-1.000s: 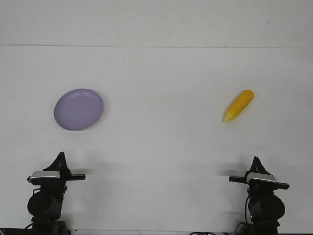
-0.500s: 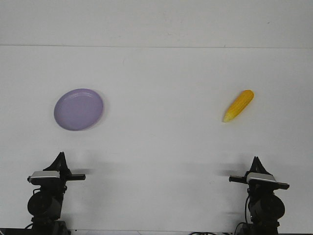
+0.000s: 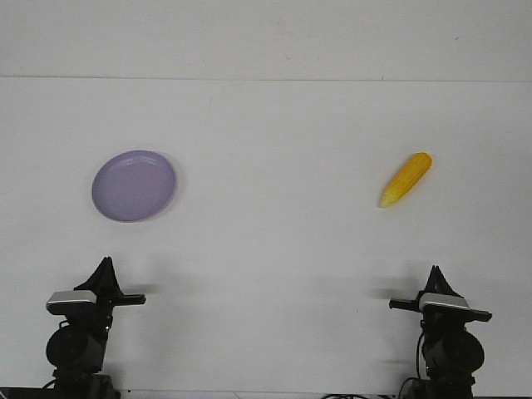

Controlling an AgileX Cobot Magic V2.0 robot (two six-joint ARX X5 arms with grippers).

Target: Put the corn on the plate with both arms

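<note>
The corn [image 3: 406,179] is a small yellow-orange cob lying on the white table at the right, its paler tip pointing toward the near left. The lavender plate [image 3: 134,185] lies flat on the table at the left and holds nothing. My left gripper [image 3: 105,269] rests near the table's front edge, in front of the plate. My right gripper [image 3: 434,275] rests near the front edge, in front of the corn. Both point away from me, far from their objects, holding nothing. From this view I cannot tell whether their jaws are open or shut.
The white table [image 3: 274,241] stretches between plate and corn with nothing else on it. Its far edge meets a white wall [image 3: 266,37] at the back. Silver wrist blocks sit behind each gripper at the front edge.
The left arm has shifted very slightly. The corn, the plate and the right arm have not moved.
</note>
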